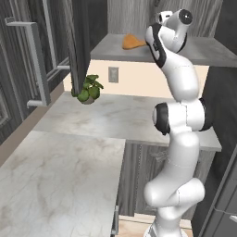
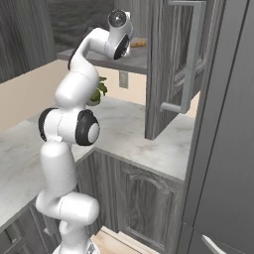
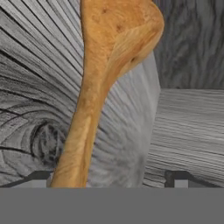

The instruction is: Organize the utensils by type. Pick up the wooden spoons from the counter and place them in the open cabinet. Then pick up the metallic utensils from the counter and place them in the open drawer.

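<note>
An orange-brown wooden spoon (image 3: 94, 87) lies on the grey shelf of the open cabinet (image 1: 210, 52), bowl away from the hand. My gripper (image 3: 108, 178) is open. Its fingertips (image 3: 40, 176) stand wide apart on either side of the spoon's handle, which passes close to the left one. From the base, the spoon (image 1: 132, 41) shows on the shelf just beyond the raised hand; it also peeks out past the wrist (image 2: 139, 43). The marbled counter (image 1: 92, 118) below carries no utensils that I can see. The metallic utensils and the drawer are out of view.
A small potted plant (image 1: 89, 89) sits on the counter under the shelf. The cabinet's open doors with long bar handles hang at the left (image 1: 39, 65) and at the right (image 2: 176, 64). A tall dark unit (image 2: 228, 149) stands at the right.
</note>
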